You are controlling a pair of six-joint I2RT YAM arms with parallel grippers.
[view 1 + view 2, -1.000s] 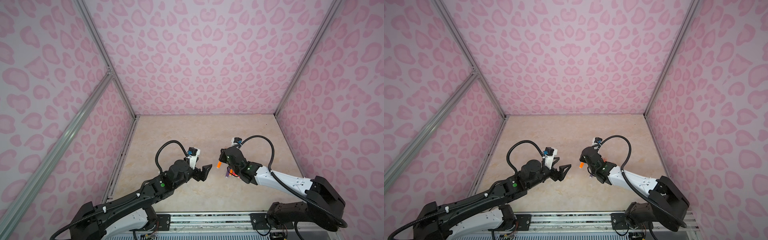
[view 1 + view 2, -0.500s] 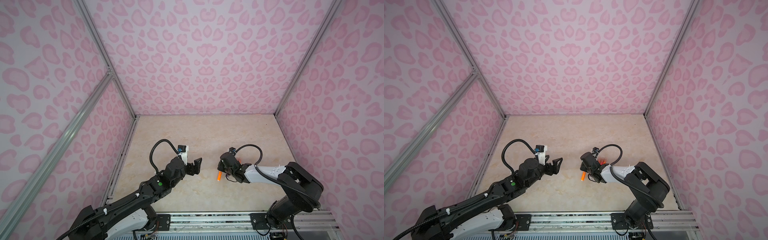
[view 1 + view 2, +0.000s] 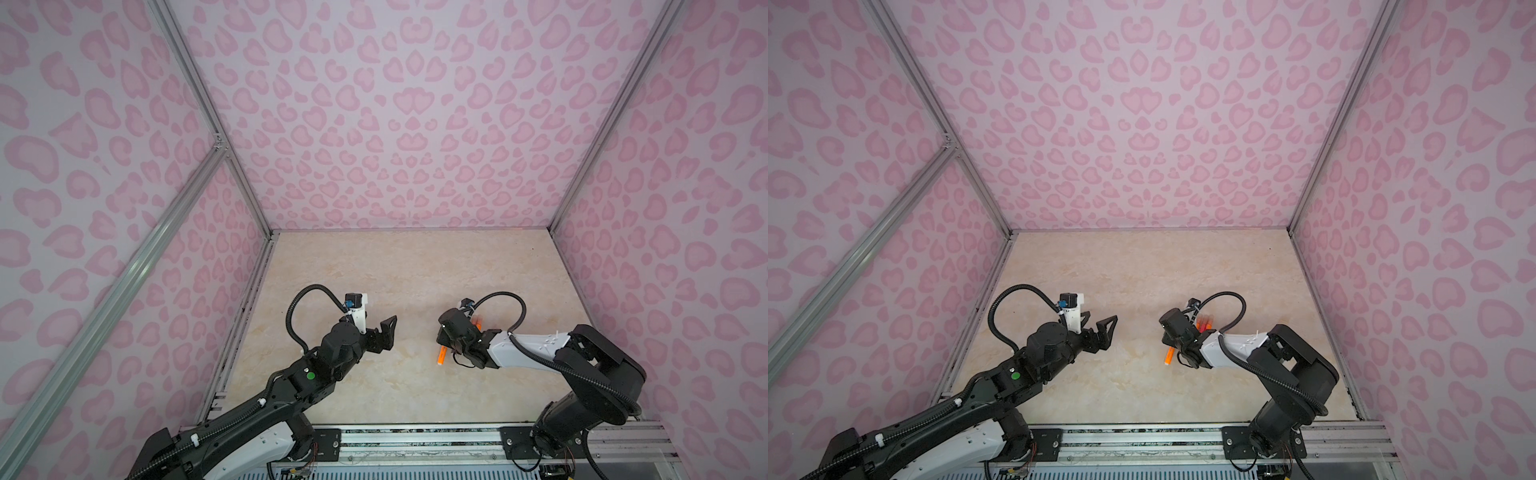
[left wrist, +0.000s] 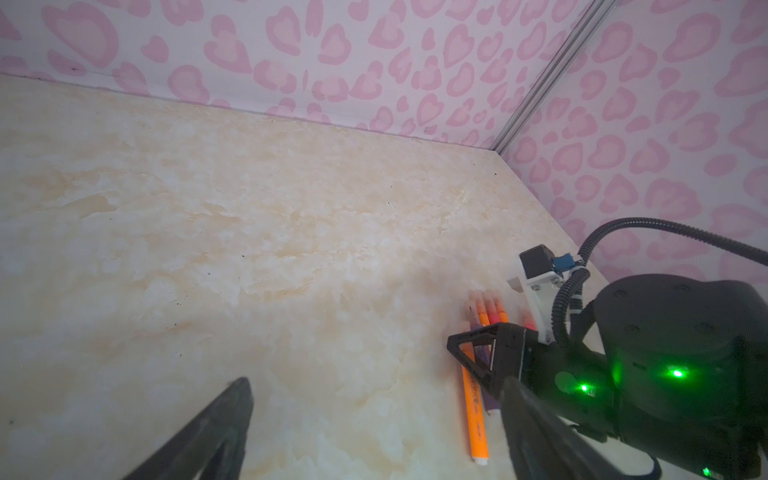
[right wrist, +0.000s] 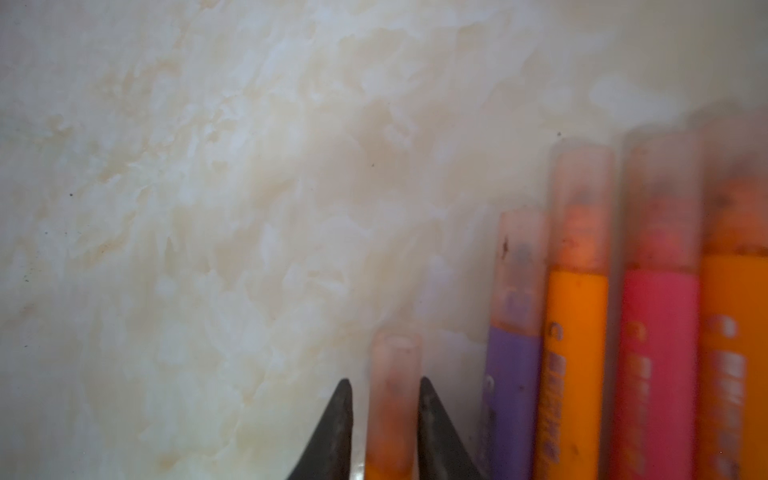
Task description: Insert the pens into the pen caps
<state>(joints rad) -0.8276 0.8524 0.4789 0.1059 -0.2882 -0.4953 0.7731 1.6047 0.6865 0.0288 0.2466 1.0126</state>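
Orange barrel, cloudy cap: one orange pen lies flat on the bench between the right jaws. Its translucent pen cap reaches out past the two dark fingertips. Those jaws stand narrowly parted, flanking the cap with a sliver of gap on one side, not pinching it.

Just beside it four more capped pens lie in a tight row: a purple pen, a second orange pen, a pink-red pen and a third orange pen at the frame's edge. In both top views the first pen sticks out from under the right wrist, white butt end toward the front rail.

The left jaws hang wide open and empty above the bench, well apart from the pens.

Print runs along each barrel, too blurred to read.

Cream, marble-patterned laminate covers the bench. Pale walls with pink heart-shaped blotches enclose it, joined by aluminium posts.
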